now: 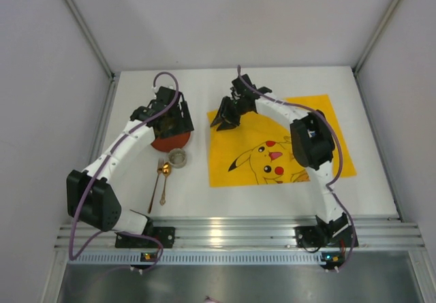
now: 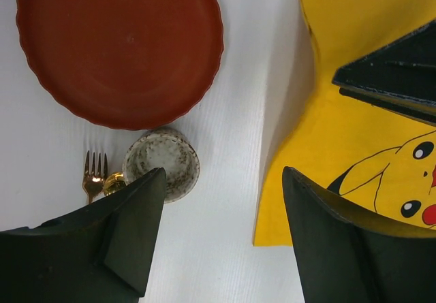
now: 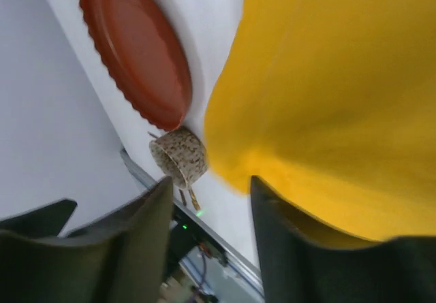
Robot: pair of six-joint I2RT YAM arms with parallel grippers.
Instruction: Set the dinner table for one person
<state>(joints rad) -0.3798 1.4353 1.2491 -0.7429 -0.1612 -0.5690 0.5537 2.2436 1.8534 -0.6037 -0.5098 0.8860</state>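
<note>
The white dinner table (image 1: pixel 286 201) holds a red scalloped plate (image 1: pixel 169 142), a speckled cup (image 1: pixel 178 158), a gold fork (image 1: pixel 154 188) and a gold spoon (image 1: pixel 164 171) on its left half. A yellow Pikachu mat (image 1: pixel 300 146) lies right of centre. My left gripper (image 1: pixel 174 120) hovers open over the plate's far edge; its wrist view shows the plate (image 2: pixel 119 44), cup (image 2: pixel 167 156) and fork (image 2: pixel 94 173) below, with the gripper (image 2: pixel 223 173) empty. My right gripper (image 1: pixel 227 120) is open at the mat's far left corner. In its wrist view the mat (image 3: pixel 327 78) bulges against one finger of the gripper (image 3: pixel 210 180).
A ribbed aluminium rail (image 1: pixel 238 233) runs along the near edge with both arm bases on it. White walls enclose the table on the left, right and back. The mat's left edge (image 2: pixel 300 105) stands a little off the table and casts a shadow.
</note>
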